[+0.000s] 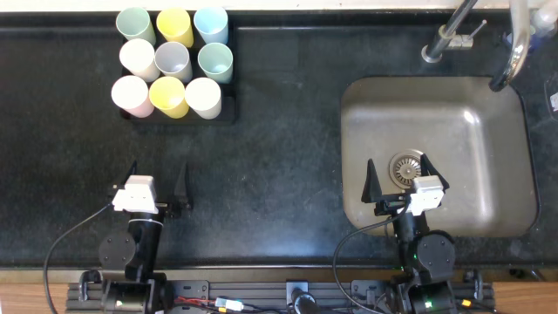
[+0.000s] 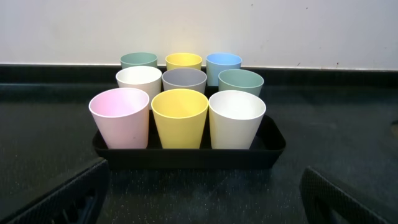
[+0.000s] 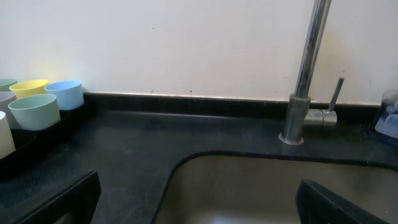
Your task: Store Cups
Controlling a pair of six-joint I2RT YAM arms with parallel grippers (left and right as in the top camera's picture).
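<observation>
Black bench (image 1: 288,157). Black tray (image 1: 230,112) at 11 o'clock, well apart from both arms. It holds nine cups (image 1: 173,61), upright, three rows of three. Far row green, yellow, blue. Middle row white, grey, green. Near row pink, yellow, white. Steel sink (image 1: 488,131) at 3 o'clock with drain (image 1: 406,166) in its floor. Tap (image 1: 449,35) at 1 o'clock. Left claw (image 1: 158,174) at 7 o'clock against bare bench, fingers spread. Right claw (image 1: 400,177) at 5 o'clock against the sink, fingers spread either side of the drain.
</observation>
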